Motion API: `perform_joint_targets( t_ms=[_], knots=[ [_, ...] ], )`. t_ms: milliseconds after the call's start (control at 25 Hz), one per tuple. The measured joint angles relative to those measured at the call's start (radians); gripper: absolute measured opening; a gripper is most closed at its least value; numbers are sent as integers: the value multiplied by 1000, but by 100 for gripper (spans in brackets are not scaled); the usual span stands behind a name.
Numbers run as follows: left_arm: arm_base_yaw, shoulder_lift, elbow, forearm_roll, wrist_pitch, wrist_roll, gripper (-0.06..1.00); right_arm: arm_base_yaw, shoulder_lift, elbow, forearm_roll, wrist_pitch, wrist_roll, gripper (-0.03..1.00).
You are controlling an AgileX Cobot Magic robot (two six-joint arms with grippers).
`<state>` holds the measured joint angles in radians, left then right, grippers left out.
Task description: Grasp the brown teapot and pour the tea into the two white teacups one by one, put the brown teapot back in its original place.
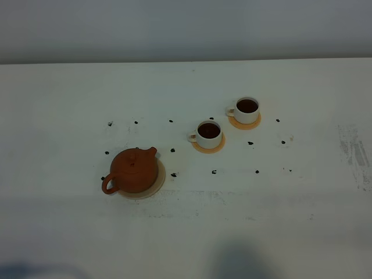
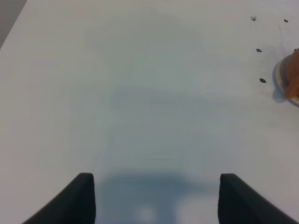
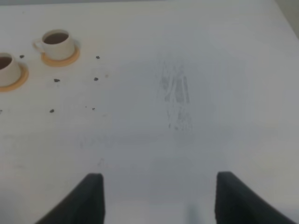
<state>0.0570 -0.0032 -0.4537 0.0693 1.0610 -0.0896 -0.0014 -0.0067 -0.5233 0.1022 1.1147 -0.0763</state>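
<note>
The brown teapot [image 1: 133, 170] stands upright on its large pale coaster [image 1: 158, 181], left of centre, with its spout towards the cups. Two white teacups [image 1: 208, 133] [image 1: 247, 109] sit on small orange coasters [image 1: 208, 147] and both hold dark tea. No gripper shows in the exterior high view. In the left wrist view my left gripper [image 2: 156, 181] is open over bare table, and the teapot [image 2: 294, 72] shows only at the frame's edge. My right gripper [image 3: 160, 179] is open too, empty, well away from the cups [image 3: 56, 43] [image 3: 6, 68].
Small dark specks [image 1: 173, 174] are scattered across the white table [image 1: 70, 93] around the teapot and cups. Grey scuff marks [image 1: 356, 152] streak the table's right side. The table's far edge meets a grey wall [image 1: 186, 29].
</note>
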Motion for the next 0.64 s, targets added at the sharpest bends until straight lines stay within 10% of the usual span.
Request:
perform_joint_targets(
  t_ms=[640],
  knots=[
    [0,1,0,0,0,2,54,38,0,0,2,0,0,50]
  ],
)
